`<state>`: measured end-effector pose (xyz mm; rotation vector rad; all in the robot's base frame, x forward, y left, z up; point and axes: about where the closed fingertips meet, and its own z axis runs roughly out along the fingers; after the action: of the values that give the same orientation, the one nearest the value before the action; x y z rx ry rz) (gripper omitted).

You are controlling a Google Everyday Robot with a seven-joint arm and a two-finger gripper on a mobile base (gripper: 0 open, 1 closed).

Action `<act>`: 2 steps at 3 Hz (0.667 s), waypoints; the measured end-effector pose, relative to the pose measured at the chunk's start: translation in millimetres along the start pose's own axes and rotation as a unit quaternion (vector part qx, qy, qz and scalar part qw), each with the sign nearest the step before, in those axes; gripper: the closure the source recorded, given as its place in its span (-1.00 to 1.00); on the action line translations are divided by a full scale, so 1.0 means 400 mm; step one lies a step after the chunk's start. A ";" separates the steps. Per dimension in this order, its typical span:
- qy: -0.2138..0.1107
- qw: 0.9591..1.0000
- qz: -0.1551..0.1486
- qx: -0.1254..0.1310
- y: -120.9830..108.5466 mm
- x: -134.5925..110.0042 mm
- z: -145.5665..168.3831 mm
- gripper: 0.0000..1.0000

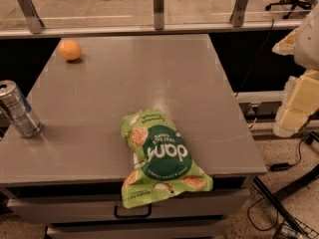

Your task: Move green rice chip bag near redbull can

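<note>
green rice chip bag [160, 158]: lies flat, logo up, on the near edge of the table [149, 68]. Its bottom end hangs over the front lip, and we see nothing touching it.
step in hand: we judge it to be the reach and grasp, since the bag is not yet held.
how to do it well: we'd come down on the upper half, which rests fully on the table, and pinch a crinkly fold there. The overhanging end could tip off if pushed. We'd lift before dragging so the foil doesn't snag the edge.
bag vs gripper: the bag is well apart from the gripper [297, 106], off to its left, lower in the view and nearer the camera.
redbull can [20, 114]: stands at the table's left edge, leaning in the view, farther left of the gripper than the bag and well apart from it.
placing: we'd set the bag just beside the can without nudging it. We judge that a slim can topples easily and that it sits close to the edge.
orange [70, 50]: sits at the far left corner, beyond the can and out of the likely path.
gripper: it sits off the table's right side, over the floor and above tabletop level.
gripper state: open, and it holds nothing that we can see.
</note>
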<state>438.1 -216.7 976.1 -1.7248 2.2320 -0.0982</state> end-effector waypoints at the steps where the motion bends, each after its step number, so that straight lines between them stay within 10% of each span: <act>1: 0.000 1.000 0.000 0.000 0.000 0.000 0.000 -1.00; 2: 0.017 1.000 0.013 -0.006 0.001 -0.019 0.026 -1.00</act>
<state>442.7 -207.9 967.6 -1.7138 2.2836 -0.1092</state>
